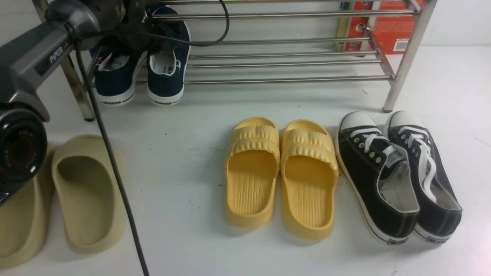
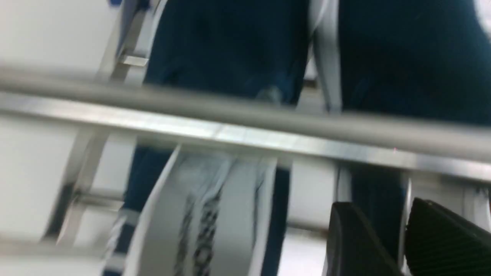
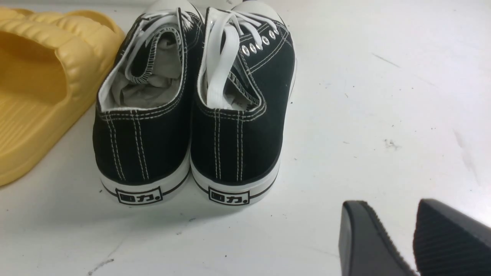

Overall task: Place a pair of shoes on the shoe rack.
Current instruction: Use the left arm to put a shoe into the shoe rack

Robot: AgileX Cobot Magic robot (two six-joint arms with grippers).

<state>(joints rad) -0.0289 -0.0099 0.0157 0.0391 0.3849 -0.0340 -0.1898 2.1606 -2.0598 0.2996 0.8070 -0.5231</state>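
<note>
The left arm (image 1: 27,61) fills the upper left of the front view: grey moulded casing, a round black joint housing and a thin black cable (image 1: 115,172) trailing down over the white table (image 1: 184,161). Its dark wrist reaches to the left end of the shoe rack (image 1: 284,79), a low frame of thin, shiny steel bars on square upright legs.

The navy slip-on shoes (image 1: 165,78) sit side by side on the rack's lower tier at that end. Their toes point inward and their white rubber heels jut over the front bar, showing matte canvas, white trim and pale insoles. In the blurred left wrist view a steel bar crosses in front of the navy canvas and a printed grey-white insole. The left gripper (image 2: 399,218) shows two black ribbed fingers (image 2: 445,237) standing apart, with nothing that I can see clamped between them.

On the table lie smooth khaki foam slides (image 1: 88,195), ribbed yellow slides (image 1: 308,180) and black lace-up sneakers (image 1: 378,180) with white toe caps. A red box (image 1: 395,27) stands behind the rack's right end.

The right gripper (image 3: 391,207) hangs above bare table behind the sneakers' heels, its ribbed jaws slightly parted and empty.
</note>
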